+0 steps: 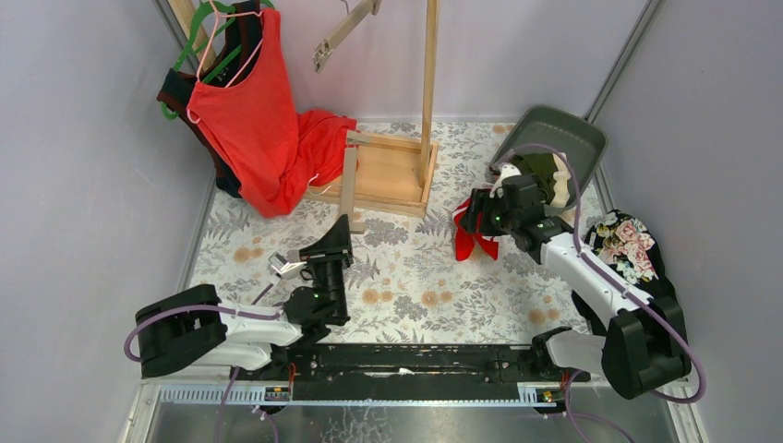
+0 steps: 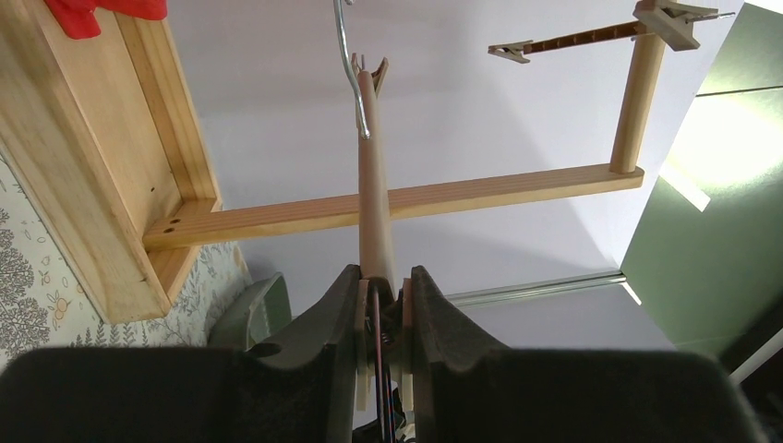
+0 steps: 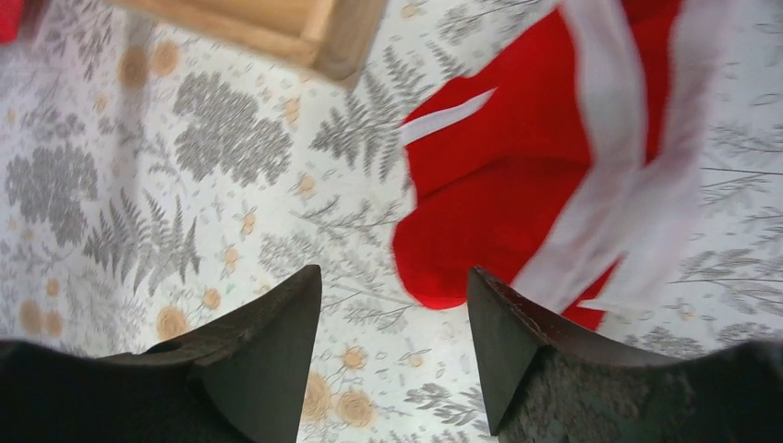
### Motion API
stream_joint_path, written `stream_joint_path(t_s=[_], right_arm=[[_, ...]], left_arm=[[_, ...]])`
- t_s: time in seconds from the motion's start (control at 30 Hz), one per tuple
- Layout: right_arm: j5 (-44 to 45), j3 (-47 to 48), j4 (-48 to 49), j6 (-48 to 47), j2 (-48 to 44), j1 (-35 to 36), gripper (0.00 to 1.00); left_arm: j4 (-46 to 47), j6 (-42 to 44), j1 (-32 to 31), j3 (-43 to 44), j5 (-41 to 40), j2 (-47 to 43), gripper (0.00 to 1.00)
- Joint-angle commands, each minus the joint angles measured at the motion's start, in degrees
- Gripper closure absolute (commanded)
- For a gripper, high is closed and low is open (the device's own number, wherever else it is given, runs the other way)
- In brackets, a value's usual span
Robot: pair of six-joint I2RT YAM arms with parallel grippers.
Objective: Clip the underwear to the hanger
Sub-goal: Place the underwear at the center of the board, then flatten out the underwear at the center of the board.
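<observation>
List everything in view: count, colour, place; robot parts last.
red briefs: one, red and white, before right gripper
bin: one, grey-green, far right
olive briefs: one, dark olive and cream, in bin
tank top: one, red, far left
floral cloth: one, black, right edge
rack: one, wooden, far centre
held hanger: one, wooden, in left gripper
spare hanger: one, wooden, at rack top
left gripper: one, black, shut on held hanger
right gripper: one, black, open

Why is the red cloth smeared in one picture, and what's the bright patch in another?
Right wrist view: red briefs smeared, likely motion blur. Left wrist view: glare on the green panel, hanger crisp. Top external view: evenly lit, sharp.
</observation>
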Motion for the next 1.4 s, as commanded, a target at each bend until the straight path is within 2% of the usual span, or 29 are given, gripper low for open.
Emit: stream_joint_path(t_s=[0.0, 0.13, 0.4, 0.57, 0.87, 1.13, 1.23, 1.37], right_arm=[[5.77, 0.09, -0.52, 1.51, -2.63, 7.26, 0.34], [10.74, 1.37, -5.51, 2.17, -0.17, 13.09, 0.34], [20.92, 6.26, -15.71, 6.70, 8.59, 17.90, 0.33], [22.18, 6.15, -13.71, 7.52, 10.36, 18.21, 0.31], [22.63, 10.01, -13.05, 7.92, 19.17, 18.30, 0.31], [28.09, 13.42, -16.08, 10.13, 23.29, 18.48, 0.32], [29.90, 14.34, -17.14, 10.74, 24.26, 18.48, 0.35], [31.61, 14.38, -17.86, 11.11, 24.61, 18.48, 0.50]], left_arm=[[3.49, 1.10, -0.28, 0.26, -2.04, -0.03, 1.00], [3.49, 1.17, -0.31, -0.10, -2.05, -0.56, 1.00], [3.46, 1.13, -0.37, -0.87, -2.36, -1.37, 1.00], [3.49, 0.82, -0.31, -1.24, -2.65, -1.36, 1.00], [3.49, 0.82, -0.32, -1.51, -3.23, -1.33, 1.00], [3.49, 0.47, -0.21, -1.38, -3.76, -0.43, 1.00], [3.53, 0.18, -0.26, -1.29, -3.77, 0.07, 1.00], [3.57, 0.20, -0.29, -1.25, -3.83, 0.27, 1.00]])
